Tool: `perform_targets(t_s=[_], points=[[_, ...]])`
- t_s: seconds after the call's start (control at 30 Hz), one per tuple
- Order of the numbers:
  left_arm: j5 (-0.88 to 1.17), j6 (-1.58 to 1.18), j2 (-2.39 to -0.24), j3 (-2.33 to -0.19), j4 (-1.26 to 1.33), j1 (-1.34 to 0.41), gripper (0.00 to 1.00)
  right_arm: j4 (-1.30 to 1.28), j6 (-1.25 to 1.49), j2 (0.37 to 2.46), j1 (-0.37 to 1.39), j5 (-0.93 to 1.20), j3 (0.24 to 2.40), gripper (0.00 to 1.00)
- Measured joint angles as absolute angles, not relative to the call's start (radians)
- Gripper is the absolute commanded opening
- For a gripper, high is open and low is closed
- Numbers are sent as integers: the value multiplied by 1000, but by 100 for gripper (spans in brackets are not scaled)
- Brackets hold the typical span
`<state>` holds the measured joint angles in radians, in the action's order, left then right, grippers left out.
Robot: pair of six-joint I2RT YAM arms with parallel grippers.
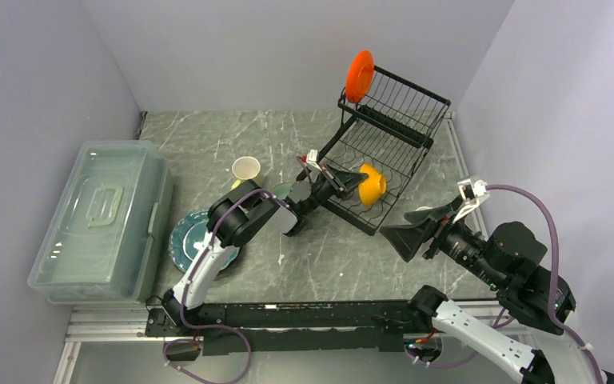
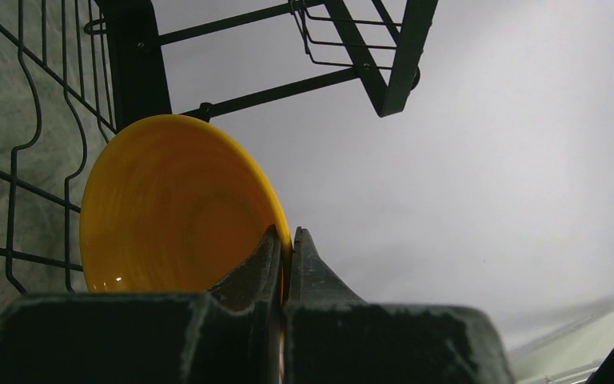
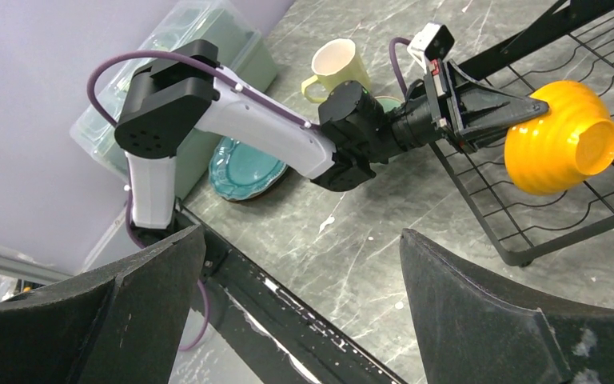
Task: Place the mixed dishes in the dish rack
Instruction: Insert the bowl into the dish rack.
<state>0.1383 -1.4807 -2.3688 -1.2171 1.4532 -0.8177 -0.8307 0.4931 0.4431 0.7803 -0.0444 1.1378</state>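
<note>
My left gripper (image 1: 350, 182) (image 2: 289, 234) is shut on the rim of the orange-yellow bowl (image 1: 372, 185) (image 2: 168, 208) (image 3: 560, 136). It holds the bowl tipped on its side just over the slotted lower tray of the black dish rack (image 1: 400, 104) (image 3: 528, 200). A small orange-red plate (image 1: 360, 75) stands upright at the raised tier's far left corner. On the table left of the rack are a pale yellow mug (image 1: 245, 169) (image 3: 337, 66), teal plates (image 1: 185, 240) (image 3: 248, 164) and a pale green bowl (image 1: 281, 191). My right gripper (image 1: 408, 228) (image 3: 300, 236) hangs open and empty near the rack's front corner.
A clear lidded plastic bin (image 1: 100, 220) (image 3: 200, 32) fills the table's left side. Walls close in the back and both sides. The black base rail (image 1: 304, 316) runs along the near edge.
</note>
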Motion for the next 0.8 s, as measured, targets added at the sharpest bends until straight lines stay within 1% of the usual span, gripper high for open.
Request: perform_targets(t_s=[0.4, 0.5, 0.63, 0.7, 0.8], points=[[211, -1469, -2365, -1251, 1359, -817, 0, -830, 493, 443, 780, -46, 1131, 95], [221, -1461, -2354, -1251, 1332, -817, 5, -830, 493, 443, 780, -47, 1131, 95], [228, -1458, -2341, -1250, 1304, -817, 9, -830, 493, 443, 780, -47, 1131, 95], [231, -1457, -2336, -1241, 1301, -815, 13, -830, 493, 443, 780, -47, 1131, 95], [231, -1461, -2331, -1223, 1305, -813, 15, -830, 494, 443, 780, -47, 1131, 95]])
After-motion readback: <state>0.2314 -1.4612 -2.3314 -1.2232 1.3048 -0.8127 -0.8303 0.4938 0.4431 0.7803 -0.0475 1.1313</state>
